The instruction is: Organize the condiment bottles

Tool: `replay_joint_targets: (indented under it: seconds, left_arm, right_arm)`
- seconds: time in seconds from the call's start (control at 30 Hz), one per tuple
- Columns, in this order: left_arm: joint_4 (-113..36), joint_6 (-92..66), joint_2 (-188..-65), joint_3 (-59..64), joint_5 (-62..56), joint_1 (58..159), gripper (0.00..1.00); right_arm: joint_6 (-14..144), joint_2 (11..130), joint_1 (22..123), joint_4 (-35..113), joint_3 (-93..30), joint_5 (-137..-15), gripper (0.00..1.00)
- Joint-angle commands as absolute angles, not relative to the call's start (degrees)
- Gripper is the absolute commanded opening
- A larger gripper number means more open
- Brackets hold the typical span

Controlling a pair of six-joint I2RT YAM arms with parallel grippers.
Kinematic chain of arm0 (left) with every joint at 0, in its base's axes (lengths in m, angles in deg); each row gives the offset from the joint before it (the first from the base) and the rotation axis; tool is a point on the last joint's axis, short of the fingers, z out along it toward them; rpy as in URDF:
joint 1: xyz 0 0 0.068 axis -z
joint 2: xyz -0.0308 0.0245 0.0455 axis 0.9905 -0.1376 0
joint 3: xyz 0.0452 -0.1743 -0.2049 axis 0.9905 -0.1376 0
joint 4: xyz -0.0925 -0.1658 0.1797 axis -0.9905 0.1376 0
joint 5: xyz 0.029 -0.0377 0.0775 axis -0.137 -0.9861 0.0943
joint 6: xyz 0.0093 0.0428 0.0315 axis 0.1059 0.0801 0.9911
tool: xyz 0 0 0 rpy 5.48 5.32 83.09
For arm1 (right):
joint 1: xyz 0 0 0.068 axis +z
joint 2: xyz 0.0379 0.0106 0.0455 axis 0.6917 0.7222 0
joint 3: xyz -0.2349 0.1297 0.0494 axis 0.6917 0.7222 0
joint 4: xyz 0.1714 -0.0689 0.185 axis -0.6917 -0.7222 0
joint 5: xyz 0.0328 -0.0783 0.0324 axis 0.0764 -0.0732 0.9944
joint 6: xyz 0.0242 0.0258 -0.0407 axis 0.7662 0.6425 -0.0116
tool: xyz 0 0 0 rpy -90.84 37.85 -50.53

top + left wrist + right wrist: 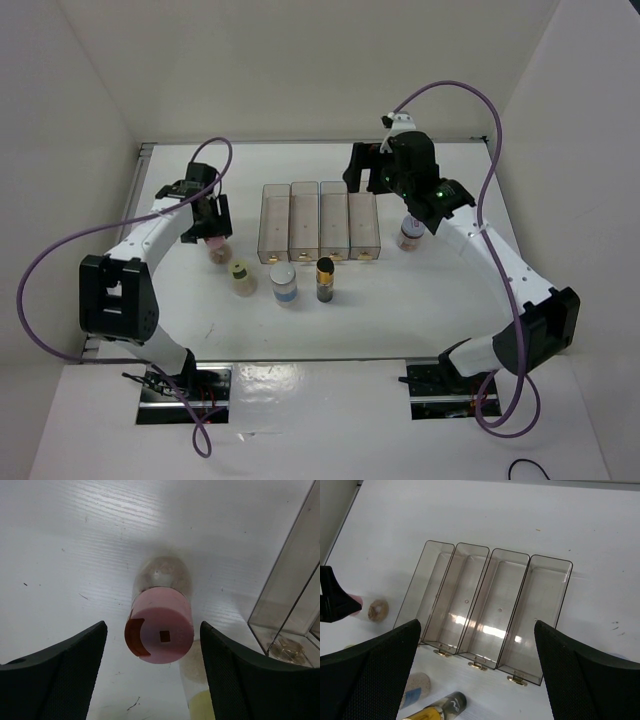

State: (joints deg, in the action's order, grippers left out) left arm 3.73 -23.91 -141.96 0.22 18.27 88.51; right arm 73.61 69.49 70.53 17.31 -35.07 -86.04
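The left jaws are open wide, and the pink-top jar (160, 630) sits between them without touching either side, on the left part of the bench (450, 300) near the four clear bins (318, 222). The right jaws are open wide too, holding nothing, up above the bins. The yellow-green jar (243, 277), the blue-white jar (284, 283) and the dark jar (325, 279) stand in a row in front of the bins, and the grey-purple jar (410, 233) stands alone on the right, just beside the last bin.
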Motion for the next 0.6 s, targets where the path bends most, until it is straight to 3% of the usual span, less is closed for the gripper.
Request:
replay_joint_targets:
  seconds: [0.0, 0.37, 0.57]
  left_arm:
    - [2.55, -24.99, -143.10, -0.02, 17.60, 88.51, 0.81]
    - [2.54, -25.52, -143.11, 0.60, 17.08, 88.51, 0.49]
    - [5.97, -25.52, -138.55, 5.51, 18.22, 88.51, 0.41]
  right_arm:
    - [73.48, 66.57, 70.83, 16.63, -34.65, -87.49, 0.98]
    - [73.48, 65.33, 70.83, 15.58, -33.59, -89.16, 0.98]
    - [73.48, 64.81, 70.83, 15.58, -33.59, -90.92, 0.98]
